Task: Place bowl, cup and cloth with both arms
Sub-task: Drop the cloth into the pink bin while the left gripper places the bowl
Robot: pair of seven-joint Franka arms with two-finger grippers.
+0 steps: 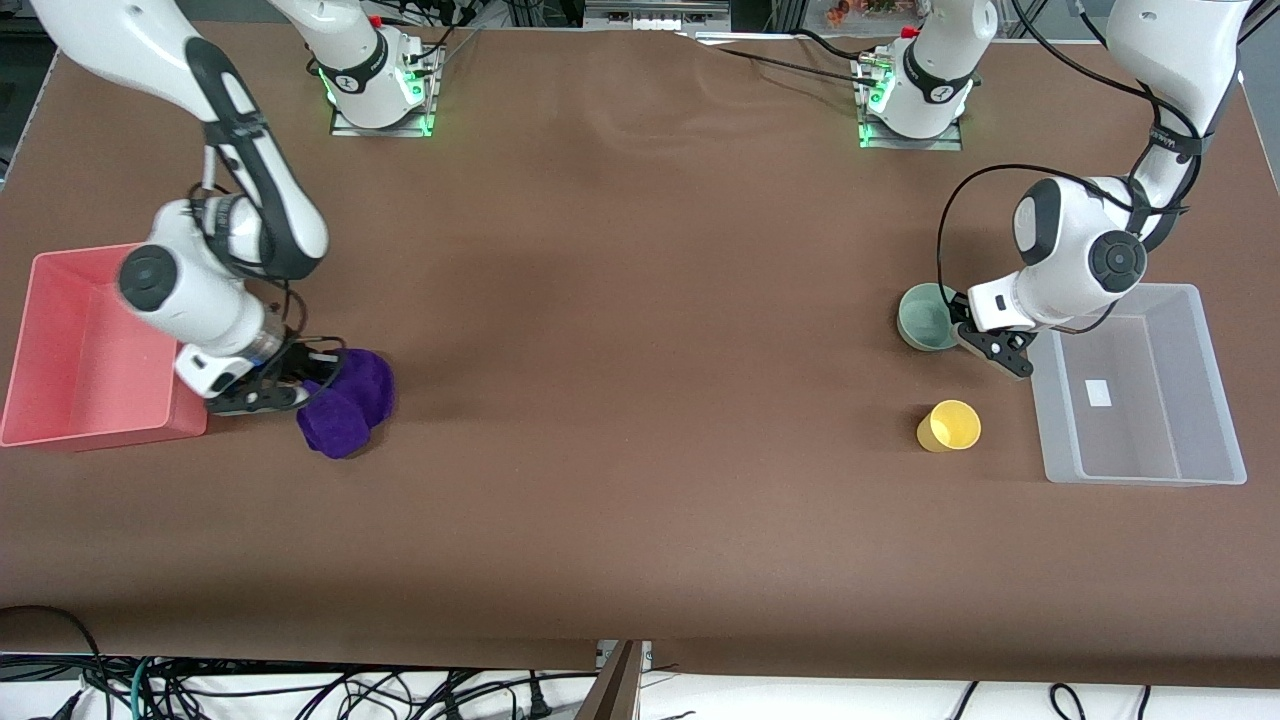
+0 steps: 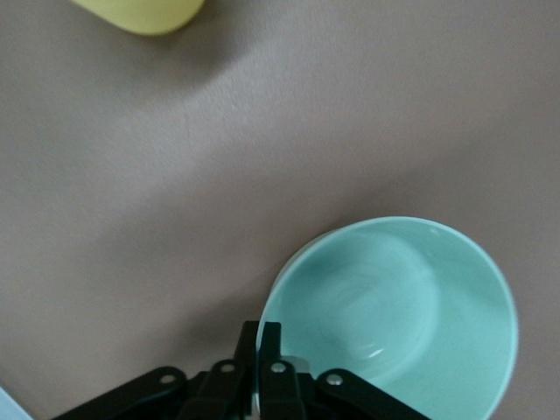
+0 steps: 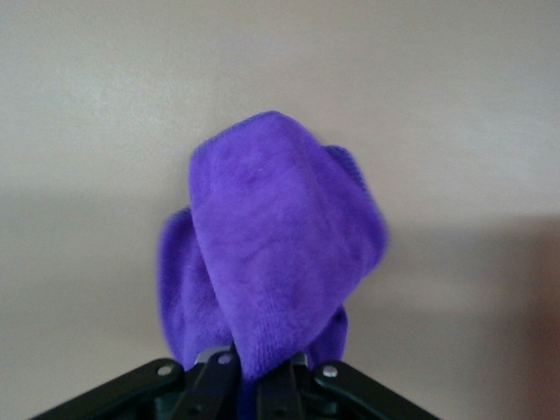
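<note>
Two grips we see | front: right gripper [image 1: 312, 378] pinching cloth [image 1: 350, 405] by pink bin [image 1: 60, 350]; left gripper [image 1: 968, 335] on bowl [image 1: 925, 318] rim, cup [image 1: 950, 426] nearer cam, clear bin [image 1: 1150, 390] beside | L wrist: fingers [image 2: 269, 359] clamp bowl [image 2: 394, 306] rim | R wrist: fingers [image 3: 219, 360] clamped on cloth [image 3: 271, 254]

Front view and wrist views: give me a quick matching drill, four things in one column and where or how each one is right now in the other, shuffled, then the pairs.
Things:
1. cloth
2. bowl
3. cup
4. clear bin

States:
A. stands free on the table, no gripper on it
B. pinched at its rim by the shut left gripper
C. gripped by the shut right gripper, beside the pink bin
D. at the left arm's end of the table, only a white label inside

Pairs: 1-C, 2-B, 3-A, 4-D
</note>
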